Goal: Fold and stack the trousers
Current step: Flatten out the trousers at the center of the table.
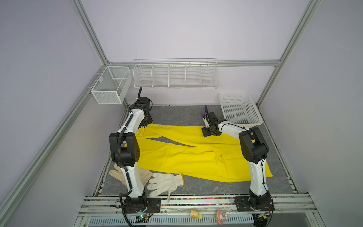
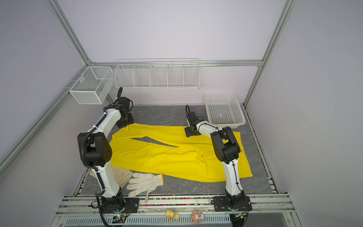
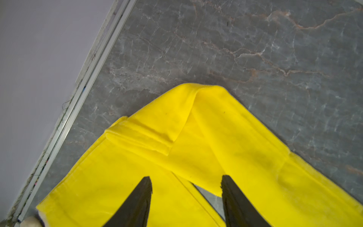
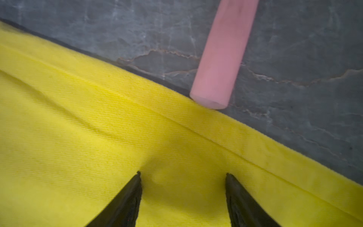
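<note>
The bright yellow trousers (image 1: 186,157) (image 2: 167,157) lie spread flat across the grey marble table, legs running to the left and waist end to the right. My left gripper (image 1: 146,120) (image 3: 185,177) hovers open over the folded-back leg end (image 3: 196,127) at the far left, with nothing between its fingers (image 3: 141,196). At the trousers' far edge (image 4: 98,127) my right gripper (image 1: 208,134) (image 4: 182,174) stands open. Its fingertips (image 4: 135,188) rest on or just above the cloth, which puckers slightly between them.
A pink cylinder (image 4: 222,55) lies just beyond the trousers' far edge. A knitted glove (image 1: 165,182) and a cream glove (image 1: 144,174) lie at the front left. A white plastic basket (image 1: 253,116) stands at the back right. Wire baskets (image 1: 110,88) (image 1: 174,76) hang on the walls.
</note>
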